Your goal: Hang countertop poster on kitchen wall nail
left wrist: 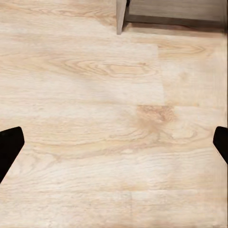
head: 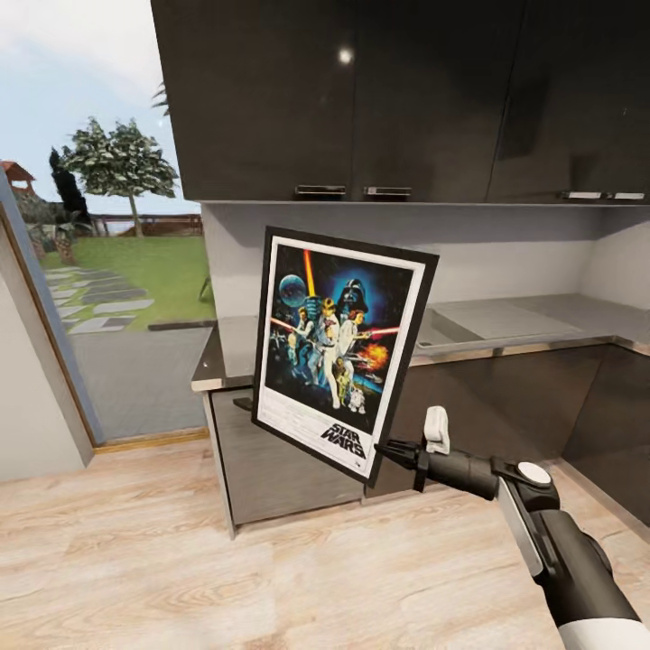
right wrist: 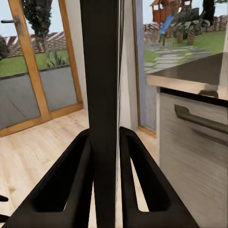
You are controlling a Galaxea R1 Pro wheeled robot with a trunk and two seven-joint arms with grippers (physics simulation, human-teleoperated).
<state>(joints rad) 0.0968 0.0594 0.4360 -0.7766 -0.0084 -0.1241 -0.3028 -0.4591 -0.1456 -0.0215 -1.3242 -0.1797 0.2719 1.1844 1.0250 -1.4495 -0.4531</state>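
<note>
Right gripper [head: 390, 449] fingers are clamped on the poster's [head: 338, 348] lower corner, holding it upright and slightly tilted in the air before the counter [head: 533, 325]. Left gripper [left wrist: 114, 142] fingers [left wrist: 10, 145] spread wide over the wooden floor [left wrist: 95, 95], holding nothing.

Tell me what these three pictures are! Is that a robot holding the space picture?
Yes! It is a pretend robot inside a computer world. The big picture comes from a camera on its head. There its right gripper pinches the bottom corner of the poster, lifted in front of the kitchen countertop. The poster leans a little.

The other two cameras sit near the grippers. One looks along the right gripper, whose black fingers squeeze the poster's thin edge. The other looks down at the wooden floor, and the left gripper's dark fingertips are wide apart, holding nothing.
</note>
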